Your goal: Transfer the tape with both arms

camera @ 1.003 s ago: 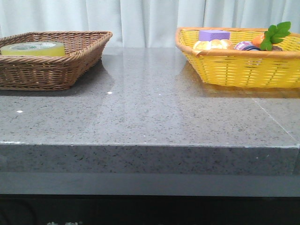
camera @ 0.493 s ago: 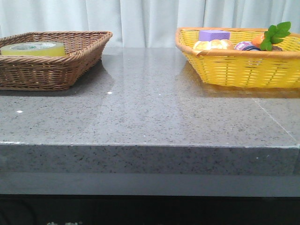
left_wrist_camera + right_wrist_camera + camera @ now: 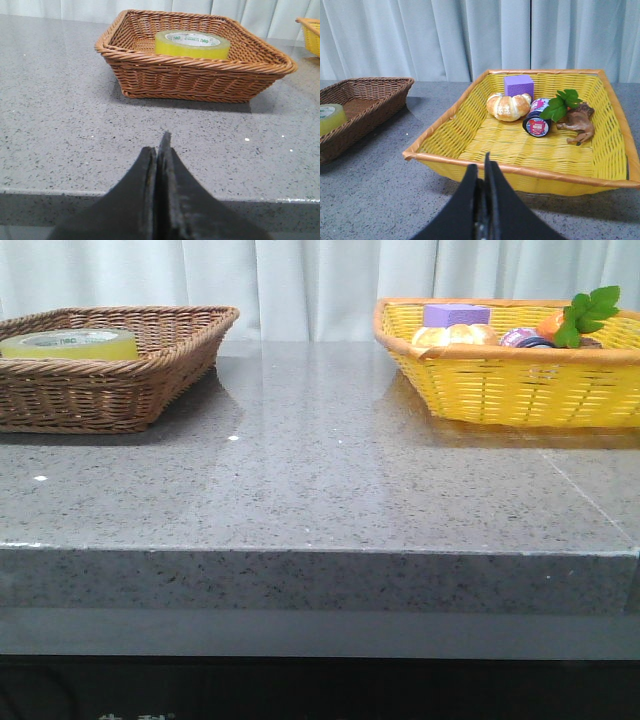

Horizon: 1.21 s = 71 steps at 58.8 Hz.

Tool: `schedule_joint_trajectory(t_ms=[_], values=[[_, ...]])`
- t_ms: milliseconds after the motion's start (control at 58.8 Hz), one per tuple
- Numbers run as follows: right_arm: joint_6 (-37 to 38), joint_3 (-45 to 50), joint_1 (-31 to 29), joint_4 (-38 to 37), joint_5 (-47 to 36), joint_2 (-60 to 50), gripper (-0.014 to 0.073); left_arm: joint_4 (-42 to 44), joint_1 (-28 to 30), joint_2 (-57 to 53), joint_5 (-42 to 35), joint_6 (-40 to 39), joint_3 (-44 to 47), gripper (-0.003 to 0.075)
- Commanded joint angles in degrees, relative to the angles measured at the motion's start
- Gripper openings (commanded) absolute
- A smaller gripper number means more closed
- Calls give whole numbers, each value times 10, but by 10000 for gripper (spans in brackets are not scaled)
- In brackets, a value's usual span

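Nothing moved, one tape [image 3: 69, 343] in brown basket [image 3: 150, 370], two baskets

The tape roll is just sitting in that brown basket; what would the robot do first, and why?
Probably open the left gripper and reach toward the tape. Its fingers are shut and short of the brown basket, where the tape lies flat and untouched. The right gripper, facing the yellow basket, is farther away.

Green lettering runs around the white inner core of the tape [image 3: 192, 44] lying in the brown wicker basket [image 3: 190, 75] at far left; only "neo" can be made out. The label on the small jar [image 3: 537, 124] in the yellow basket [image 3: 520, 170] is too blurred to read.
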Motion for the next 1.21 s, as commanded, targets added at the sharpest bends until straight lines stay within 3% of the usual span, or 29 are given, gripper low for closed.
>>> schedule_joint_trajectory(t_ms=[0,408,680,918,1190], values=[[-3,-14,-4,-4,-50,4,-90,-6,0,-11,-50,-6,24,-20],[-4,-5,-7,-25,-56,2,-90,-6,0,-11,-50,-6,24,-20],[-43,108,-54,3,-99,-62,-90,-6,0,-11,-50,-6,24,-20],[-58,202,-94,41,-72,-184,-90,-6,0,-11,-50,-6,24,-20],[-58,200,-96,41,-24,-183,-90,-6,0,-10,-50,-6,24,-20]])
